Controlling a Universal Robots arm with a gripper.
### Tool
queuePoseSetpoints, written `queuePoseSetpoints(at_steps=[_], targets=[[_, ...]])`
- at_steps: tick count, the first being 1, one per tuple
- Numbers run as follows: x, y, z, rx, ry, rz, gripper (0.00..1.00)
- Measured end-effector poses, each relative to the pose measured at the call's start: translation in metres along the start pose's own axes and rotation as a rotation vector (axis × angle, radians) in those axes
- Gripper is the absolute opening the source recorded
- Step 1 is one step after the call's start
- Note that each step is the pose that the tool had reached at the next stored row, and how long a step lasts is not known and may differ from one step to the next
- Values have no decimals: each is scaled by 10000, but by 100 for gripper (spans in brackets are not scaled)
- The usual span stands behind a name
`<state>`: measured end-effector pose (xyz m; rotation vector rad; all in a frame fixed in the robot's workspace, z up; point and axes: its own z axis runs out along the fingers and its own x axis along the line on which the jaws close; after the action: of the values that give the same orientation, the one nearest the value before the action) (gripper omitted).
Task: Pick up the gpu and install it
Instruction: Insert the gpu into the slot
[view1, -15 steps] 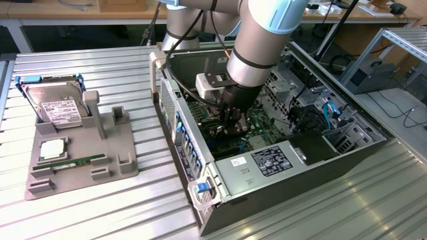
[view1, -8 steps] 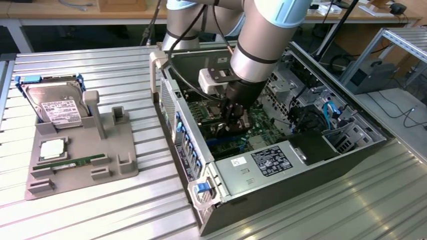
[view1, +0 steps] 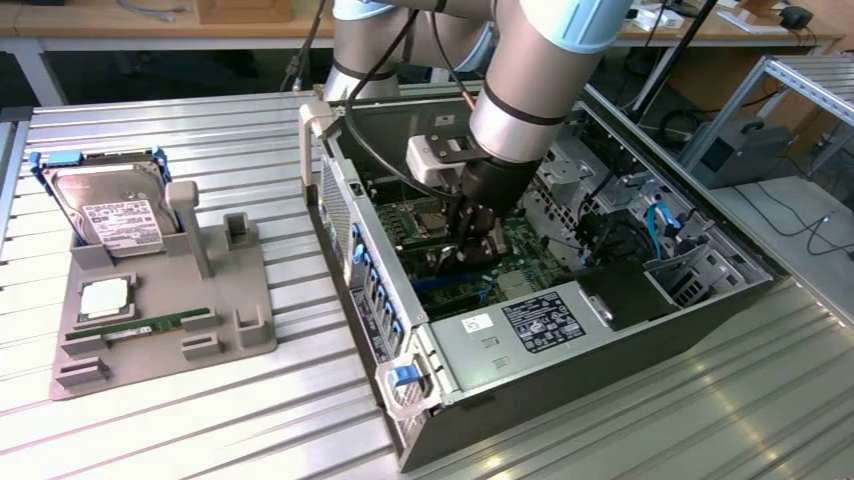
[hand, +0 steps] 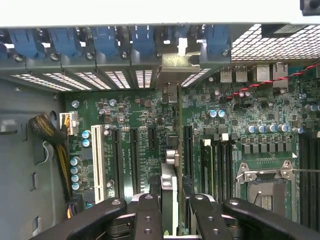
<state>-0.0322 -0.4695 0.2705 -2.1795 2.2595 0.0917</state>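
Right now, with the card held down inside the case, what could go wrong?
1. The gpu, held edge-on in the gripper, hangs beside a black expansion slot. Slightly off line, its edge could hit the motherboard instead.
2. Its metal bracket sits at the rear panel under the blue latches and might snag.
3. The memory modules stand close beside the gripper.

The gpu's (hand: 170, 200) bracket (hand: 180, 61) is bare silvery metal, the fingers (hand: 147, 215) matt black, the table (view1: 200, 420) ribbed metal.
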Motion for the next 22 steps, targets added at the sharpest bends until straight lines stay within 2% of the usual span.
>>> queuePoseSetpoints(at_steps=[1, 3, 5, 9, 10, 14, 18, 22], targets=[[-4, -2, 0, 3, 73, 1, 27], [-11, -38, -1, -31, 86, 1, 27], [-14, -44, -2, -35, 107, -3, 27], [-27, -44, -11, -26, 360, -7, 27], [-35, -44, -11, -25, 395, -9, 27], [-50, -43, -57, -24, 396, -15, 27], [-152, -42, -53, -33, 398, -15, 27], [-169, -28, -47, -33, 399, -16, 27]])
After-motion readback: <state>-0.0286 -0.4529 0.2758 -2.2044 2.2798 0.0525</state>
